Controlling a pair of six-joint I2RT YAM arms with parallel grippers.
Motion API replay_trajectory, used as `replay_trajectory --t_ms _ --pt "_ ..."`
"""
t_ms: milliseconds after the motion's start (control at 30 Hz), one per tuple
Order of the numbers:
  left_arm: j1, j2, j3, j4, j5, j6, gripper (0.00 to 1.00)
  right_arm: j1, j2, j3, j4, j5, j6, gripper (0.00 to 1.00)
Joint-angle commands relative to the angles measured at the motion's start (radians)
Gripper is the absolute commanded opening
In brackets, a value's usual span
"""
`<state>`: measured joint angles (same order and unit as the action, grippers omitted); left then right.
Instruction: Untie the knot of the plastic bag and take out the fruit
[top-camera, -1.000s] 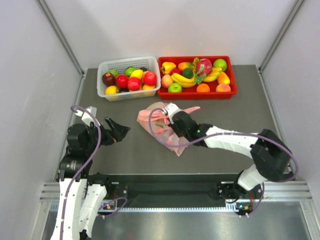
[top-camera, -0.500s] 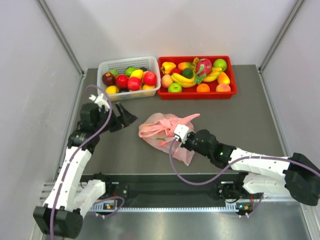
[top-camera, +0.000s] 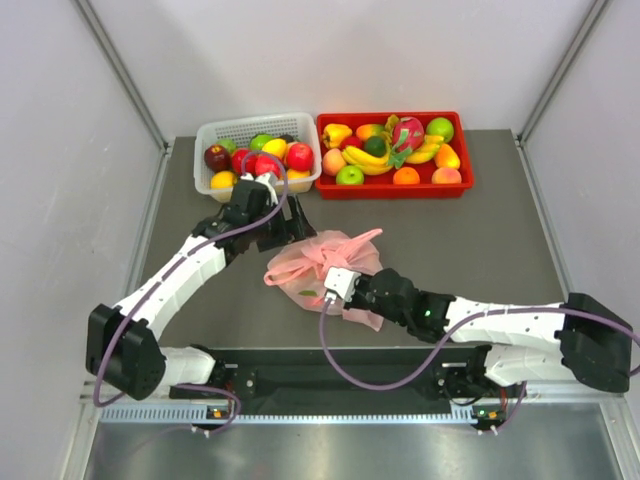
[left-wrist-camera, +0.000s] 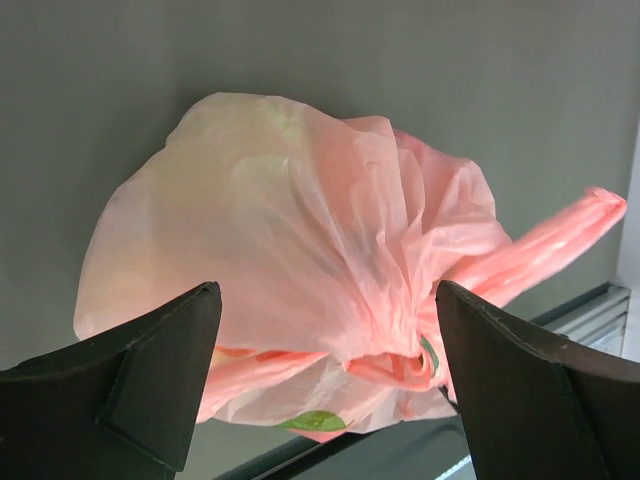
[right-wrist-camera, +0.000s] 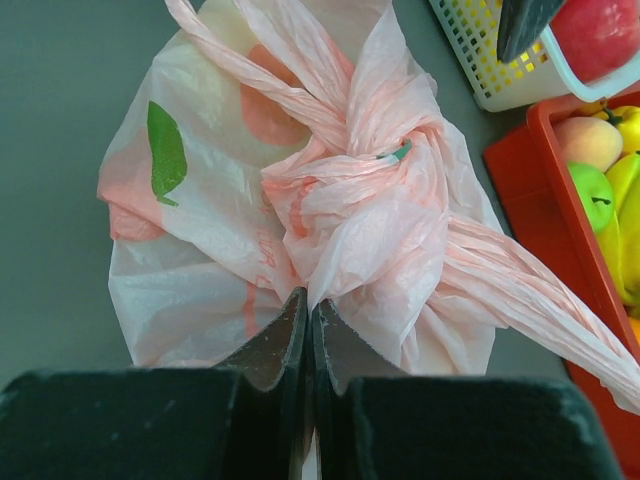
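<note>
The pink plastic bag (top-camera: 318, 266) lies on the table mid-front, tied shut. Its knot (right-wrist-camera: 345, 170) is a twisted lump where the handle strips meet; it also shows in the left wrist view (left-wrist-camera: 405, 362). The fruit is hidden inside, only faint orange and yellow patches (right-wrist-camera: 268, 115) showing through. My right gripper (top-camera: 337, 283) is at the bag's near side, shut, its tips (right-wrist-camera: 310, 300) pinching a fold of plastic just below the knot. My left gripper (top-camera: 290, 226) is open at the bag's far side, its jaws wide, not touching it.
A white basket (top-camera: 206, 182) of fruit stands at the back left, just behind the left gripper. A red tray (top-camera: 466, 170) of fruit stands at the back right. One loose handle strip (top-camera: 372, 236) points toward the tray.
My left arm has swung from the left side of the table over to the bag's far side, jaws open. My right gripper has drawn back toward the near edge, and the bag shifted slightly left.
</note>
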<state>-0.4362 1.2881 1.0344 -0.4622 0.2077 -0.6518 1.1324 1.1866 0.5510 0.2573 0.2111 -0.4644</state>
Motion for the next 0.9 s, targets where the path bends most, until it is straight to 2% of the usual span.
replay_trajectory --t_ms 0,133,267,367,400,500,533,567,600,633,767,867 --pt "-0.032 0.011 0.043 0.074 -0.060 -0.014 0.93 0.044 0.019 0.059 0.048 0.057 -0.034 0.00" --pt "-0.079 0.062 0.046 0.086 -0.083 -0.017 0.96 0.067 0.050 0.072 0.049 0.071 -0.043 0.00" --pt "-0.119 0.097 0.039 0.108 -0.087 -0.026 0.94 0.079 0.067 0.086 0.054 0.085 -0.049 0.00" --pt "-0.134 0.106 0.026 0.134 -0.071 -0.026 0.71 0.086 0.068 0.090 0.062 0.109 -0.056 0.00" --pt "-0.134 0.105 0.020 0.135 -0.071 -0.025 0.50 0.087 0.065 0.089 0.065 0.123 -0.057 0.00" --pt "-0.134 0.099 0.016 0.132 -0.093 -0.016 0.26 0.089 0.061 0.084 0.066 0.145 -0.054 0.00" --pt "-0.134 0.096 0.019 0.129 -0.105 -0.011 0.12 0.089 0.059 0.081 0.069 0.151 -0.054 0.00" --pt "-0.134 0.093 0.021 0.125 -0.128 -0.008 0.06 0.089 0.057 0.076 0.072 0.157 -0.049 0.00" --pt "-0.133 0.089 0.026 0.120 -0.145 -0.003 0.01 0.089 0.053 0.066 0.085 0.178 -0.045 0.00" --pt "-0.130 0.086 0.032 0.109 -0.162 0.006 0.00 0.089 0.053 0.058 0.095 0.198 -0.039 0.00" --pt "-0.104 0.062 0.078 0.047 -0.267 0.038 0.00 0.089 0.050 0.020 0.158 0.356 0.000 0.00" --pt "-0.044 0.016 0.078 0.043 -0.274 0.060 0.00 0.069 0.053 0.000 0.188 0.494 0.079 0.00"
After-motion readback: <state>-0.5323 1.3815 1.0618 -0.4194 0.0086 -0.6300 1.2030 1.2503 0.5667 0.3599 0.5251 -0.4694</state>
